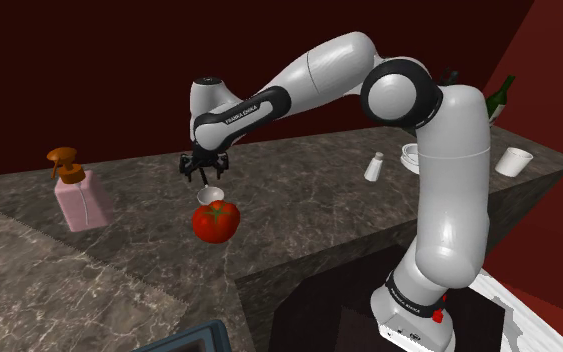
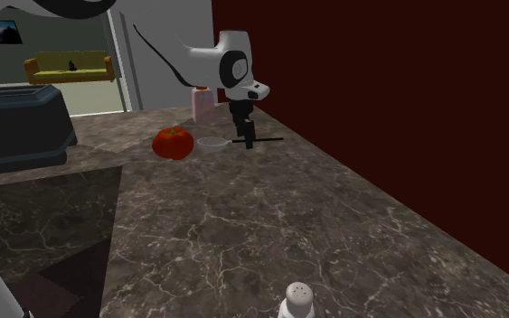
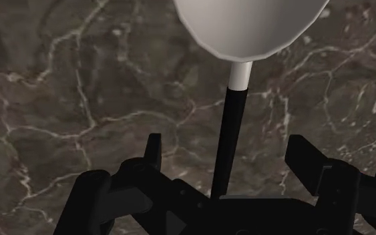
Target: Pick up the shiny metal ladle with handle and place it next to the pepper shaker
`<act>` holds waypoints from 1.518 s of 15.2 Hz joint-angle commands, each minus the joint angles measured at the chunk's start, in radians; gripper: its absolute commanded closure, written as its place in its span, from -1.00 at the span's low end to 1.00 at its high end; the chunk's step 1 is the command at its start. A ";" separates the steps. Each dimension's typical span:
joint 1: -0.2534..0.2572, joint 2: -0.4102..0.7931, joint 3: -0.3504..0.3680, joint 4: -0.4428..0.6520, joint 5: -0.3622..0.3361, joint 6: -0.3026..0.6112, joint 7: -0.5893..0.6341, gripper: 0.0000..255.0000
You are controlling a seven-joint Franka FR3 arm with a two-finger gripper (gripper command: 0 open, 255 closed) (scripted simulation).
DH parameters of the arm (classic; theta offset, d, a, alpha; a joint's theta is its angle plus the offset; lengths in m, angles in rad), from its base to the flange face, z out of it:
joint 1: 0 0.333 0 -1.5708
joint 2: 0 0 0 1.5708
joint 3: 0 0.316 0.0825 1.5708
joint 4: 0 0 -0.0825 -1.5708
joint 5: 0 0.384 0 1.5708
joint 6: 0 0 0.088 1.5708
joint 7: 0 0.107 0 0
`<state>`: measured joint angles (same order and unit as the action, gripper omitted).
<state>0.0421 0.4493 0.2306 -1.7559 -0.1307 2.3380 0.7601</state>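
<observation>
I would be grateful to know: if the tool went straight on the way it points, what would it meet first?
Likely the dark handle of the ladle, lying between the open fingers of the tool; these would straddle it and touch the counter. Depth is unclear.

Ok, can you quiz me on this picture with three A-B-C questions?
1. Where does the ladle lie? A on the floor; B on the counter beside the tomato; C in a drawer.
2. What colour is the soap bottle? A pink; B green; C blue.
3. How are the claw's fingers? A shut on the tomato; B shut together; C open.
Answers: 1 B, its bowl sits right by the tomato; 2 A, pink body, brown pump; 3 C, the wrist view shows them apart, either side of the handle, not touching it.
</observation>
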 commanded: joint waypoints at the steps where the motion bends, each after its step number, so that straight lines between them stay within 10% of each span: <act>1: 0.000 0.000 0.000 0.000 0.000 0.000 0.000 1.00; 23: -0.008 -0.075 0.013 0.071 0.026 -0.144 -0.017 1.00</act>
<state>0.0357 0.3808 0.2431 -1.6897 -0.1068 2.2055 0.7454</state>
